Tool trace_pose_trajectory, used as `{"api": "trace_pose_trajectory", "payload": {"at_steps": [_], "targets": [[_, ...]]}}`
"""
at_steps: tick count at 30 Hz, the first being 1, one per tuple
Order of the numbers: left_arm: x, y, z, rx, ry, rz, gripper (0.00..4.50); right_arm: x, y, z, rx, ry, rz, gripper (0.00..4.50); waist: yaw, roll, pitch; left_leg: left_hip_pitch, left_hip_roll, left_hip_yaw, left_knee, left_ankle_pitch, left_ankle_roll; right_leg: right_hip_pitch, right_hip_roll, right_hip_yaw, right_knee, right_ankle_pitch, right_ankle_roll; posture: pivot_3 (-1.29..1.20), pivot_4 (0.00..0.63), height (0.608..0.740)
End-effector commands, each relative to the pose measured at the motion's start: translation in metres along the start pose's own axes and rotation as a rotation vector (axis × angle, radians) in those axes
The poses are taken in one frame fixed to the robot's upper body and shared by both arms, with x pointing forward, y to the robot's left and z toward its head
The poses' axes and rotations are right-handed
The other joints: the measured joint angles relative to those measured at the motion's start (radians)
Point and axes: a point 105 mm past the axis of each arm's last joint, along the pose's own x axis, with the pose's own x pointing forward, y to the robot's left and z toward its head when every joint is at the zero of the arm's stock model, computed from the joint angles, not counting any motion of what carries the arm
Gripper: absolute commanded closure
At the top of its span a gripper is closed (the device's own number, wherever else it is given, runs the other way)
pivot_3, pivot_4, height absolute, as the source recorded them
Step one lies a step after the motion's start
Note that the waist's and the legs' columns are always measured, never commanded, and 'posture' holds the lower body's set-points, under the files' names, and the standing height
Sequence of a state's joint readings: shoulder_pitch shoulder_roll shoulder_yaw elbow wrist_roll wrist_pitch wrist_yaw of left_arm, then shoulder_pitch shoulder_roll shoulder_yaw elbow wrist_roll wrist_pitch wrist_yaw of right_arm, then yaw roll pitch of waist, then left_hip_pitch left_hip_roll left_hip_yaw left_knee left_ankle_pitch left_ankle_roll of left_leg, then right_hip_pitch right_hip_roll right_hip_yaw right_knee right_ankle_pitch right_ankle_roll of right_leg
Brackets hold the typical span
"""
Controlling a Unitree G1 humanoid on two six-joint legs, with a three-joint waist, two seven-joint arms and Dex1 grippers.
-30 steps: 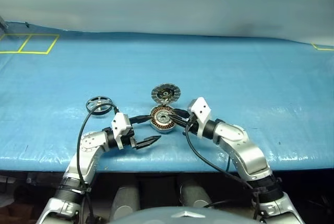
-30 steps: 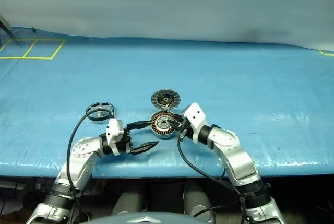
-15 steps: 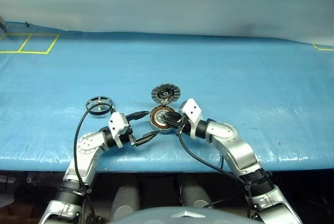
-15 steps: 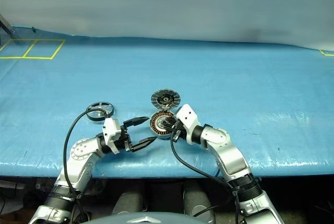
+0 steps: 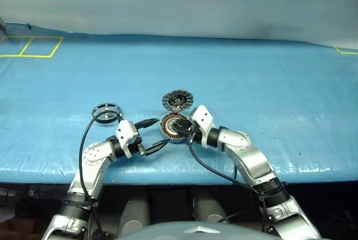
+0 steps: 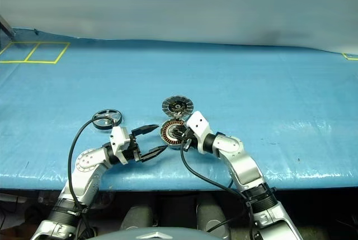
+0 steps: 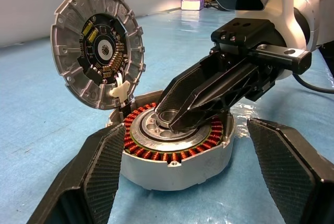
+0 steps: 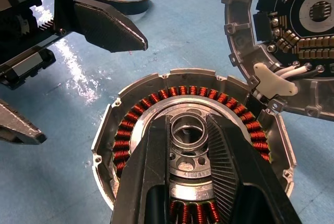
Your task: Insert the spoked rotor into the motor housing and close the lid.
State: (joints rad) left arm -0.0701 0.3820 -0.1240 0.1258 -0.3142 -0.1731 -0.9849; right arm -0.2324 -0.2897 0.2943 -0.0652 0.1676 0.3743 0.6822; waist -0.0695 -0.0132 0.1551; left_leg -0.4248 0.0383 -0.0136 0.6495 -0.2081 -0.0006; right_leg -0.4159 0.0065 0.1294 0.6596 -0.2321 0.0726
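Note:
The motor housing [image 5: 173, 127] lies near the table's front edge, with its copper winding ring [image 8: 156, 101] and silver hub [image 8: 189, 130] showing. Its lid [image 5: 177, 100] stands hinged open behind it, inner face toward me. My right gripper [image 5: 182, 130] reaches in from the right, with both fingers closed against the hub [image 7: 168, 118]. My left gripper [image 5: 157, 133] is open, one finger [image 7: 99, 177] on each side of the housing and apart from it. The spoked rotor [image 5: 106, 111] lies flat on the table to the left, untouched.
The blue table cover [image 5: 251, 89] stretches wide behind and to the right. Yellow tape squares [image 5: 31, 47] mark the far left corner, and a yellow mark [image 5: 347, 51] the far right. The table's front edge [image 5: 179, 177] runs just under both arms.
My right gripper has edged a little left, further over the housing's centre. The left gripper has turned slightly toward the housing. Housing, lid and rotor lie as before.

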Motion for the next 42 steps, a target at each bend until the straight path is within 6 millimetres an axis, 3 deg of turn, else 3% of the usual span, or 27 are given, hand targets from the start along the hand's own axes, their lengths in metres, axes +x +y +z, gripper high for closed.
{"api": "trace_pose_trajectory", "payload": {"at_steps": [1, 29, 34, 42], "targets": [[-0.001, 0.002, 0.005, 0.028, -0.018, 0.011, 0.43, 0.001, -0.004, 0.006, -0.015, -0.023, -0.012, 3.84, 0.000, 0.000, 0.000, 0.000, 0.000, 0.000, 0.000, 0.000, 0.000, 0.000, 0.000, 0.000, 0.000, 0.000, 0.000, 0.00, 0.150, 0.740], [-0.002, 0.005, 0.002, 0.045, 0.001, 0.023, 0.43, -0.003, 0.002, 0.007, -0.028, -0.018, 0.019, 3.84, 0.001, 0.000, 0.000, 0.000, 0.000, 0.000, 0.000, 0.000, 0.000, 0.000, 0.000, 0.000, 0.000, 0.000, 0.000, 0.00, 0.150, 0.740], [-0.002, 0.005, 0.002, 0.047, 0.003, 0.023, 0.43, -0.003, 0.001, 0.007, -0.042, -0.019, 0.004, 2.20, 0.001, 0.000, 0.000, 0.000, 0.000, 0.000, 0.000, 0.000, 0.000, 0.000, 0.000, 0.000, 0.000, 0.000, 0.000, 0.00, 0.150, 0.740], [-0.002, 0.005, 0.001, 0.046, 0.007, 0.025, 0.43, -0.002, 0.002, 0.016, -0.043, -0.057, 0.012, 2.20, 0.001, 0.000, 0.000, 0.000, 0.000, 0.000, -0.001, 0.000, 0.000, 0.000, 0.000, 0.000, 0.000, 0.000, 0.000, 0.00, 0.150, 0.740]]}}
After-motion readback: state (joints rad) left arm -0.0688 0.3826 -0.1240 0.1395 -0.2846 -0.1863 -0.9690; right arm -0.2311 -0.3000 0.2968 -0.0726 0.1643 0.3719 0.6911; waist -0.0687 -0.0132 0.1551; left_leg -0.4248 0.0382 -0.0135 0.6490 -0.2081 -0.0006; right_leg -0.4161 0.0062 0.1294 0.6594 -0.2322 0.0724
